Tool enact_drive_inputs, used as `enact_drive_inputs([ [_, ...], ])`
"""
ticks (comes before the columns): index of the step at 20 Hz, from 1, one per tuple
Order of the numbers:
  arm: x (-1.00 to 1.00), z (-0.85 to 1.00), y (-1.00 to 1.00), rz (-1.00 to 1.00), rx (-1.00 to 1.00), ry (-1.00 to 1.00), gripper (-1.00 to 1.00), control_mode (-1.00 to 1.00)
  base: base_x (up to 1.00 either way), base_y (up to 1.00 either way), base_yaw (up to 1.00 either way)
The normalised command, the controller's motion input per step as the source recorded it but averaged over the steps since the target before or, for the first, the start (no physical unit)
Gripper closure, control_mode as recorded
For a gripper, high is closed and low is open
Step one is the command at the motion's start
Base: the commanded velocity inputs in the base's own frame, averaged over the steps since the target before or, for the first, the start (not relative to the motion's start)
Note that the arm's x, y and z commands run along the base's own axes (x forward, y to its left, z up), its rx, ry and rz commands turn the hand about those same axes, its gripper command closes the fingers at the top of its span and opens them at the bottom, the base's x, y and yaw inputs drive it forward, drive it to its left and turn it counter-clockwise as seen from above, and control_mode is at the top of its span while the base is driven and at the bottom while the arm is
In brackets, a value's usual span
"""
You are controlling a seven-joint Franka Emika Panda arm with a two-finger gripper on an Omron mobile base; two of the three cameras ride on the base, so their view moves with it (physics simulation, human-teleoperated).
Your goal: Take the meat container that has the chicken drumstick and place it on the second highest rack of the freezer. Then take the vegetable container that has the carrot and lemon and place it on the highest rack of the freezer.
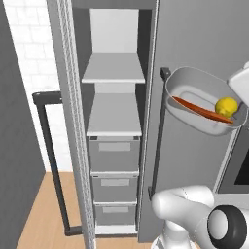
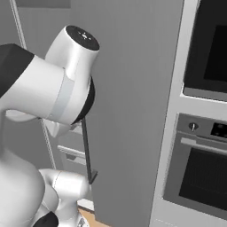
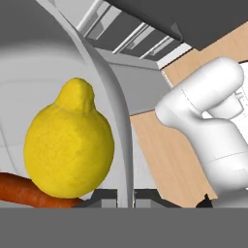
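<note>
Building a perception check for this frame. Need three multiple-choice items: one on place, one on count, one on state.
1. Where is the vegetable container now?
A. On the highest freezer rack
B. Held up in the air, right of the open freezer
C. On the floor

2. How many grey drawers show below the two white shelves?
A. One
B. Three
C. Five

3. What lies on the two white shelves?
A. Nothing
B. A meat container
C. A lemon

Key: 1 B, the left base view shows the container tilted in mid-air beside the freezer, with the carrot and lemon inside. 2 B, three drawer fronts stack under the lower shelf. 3 A, both shelf tops are bare white.

In the hand view the fingers sit at the container's rim.
</note>
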Motion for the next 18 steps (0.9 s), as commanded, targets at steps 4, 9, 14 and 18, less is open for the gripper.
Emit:
enact_drive_inputs([
  [4,0.00,0.00,0.00,0.00,0.00,0.00,1.00,1.00,-0.02,0.43,-0.19],
  [9,0.00,0.00,0.00,0.00,0.00,0.00,1.00,1.00,0.05,0.25,-0.03],
  [14,0.00,0.00,0.00,0.00,0.00,0.00,1.00,1.00,0.15,0.34,-0.14],
  [18,0.00,0.00,0.00,0.00,0.00,0.00,1.00,1.00,0.53,0.21,-0.10],
])
